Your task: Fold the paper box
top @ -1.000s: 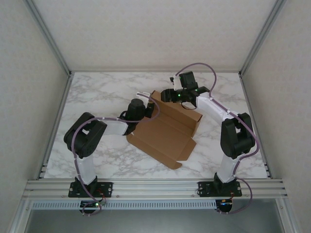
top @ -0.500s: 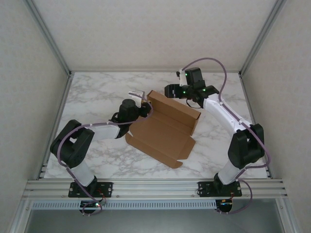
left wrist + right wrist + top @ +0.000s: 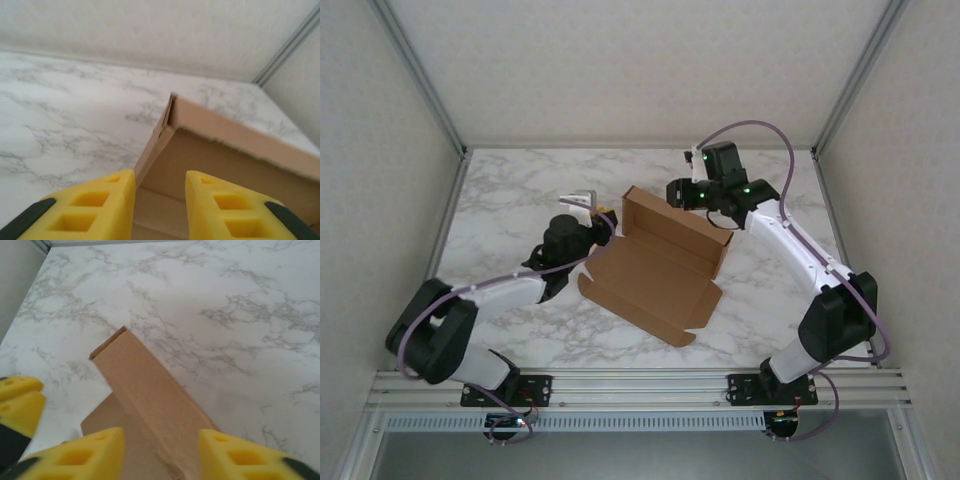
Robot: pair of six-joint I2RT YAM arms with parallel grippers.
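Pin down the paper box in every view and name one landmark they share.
Top external: paper box at the centre of the marble table.
Left wrist: box lower right.
Right wrist: box bottom centre, running up-left.
Shared landmark: the raised wall's left end.

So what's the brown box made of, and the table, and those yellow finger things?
The paper box looks like plain brown cardboard, matte: its cut edge is fuzzy and the walls are thin. The table looks like marble, white with grey veins, but may just be a printed top. The yellow fingers look like soft rubber or plastic, with moulded square pockets.
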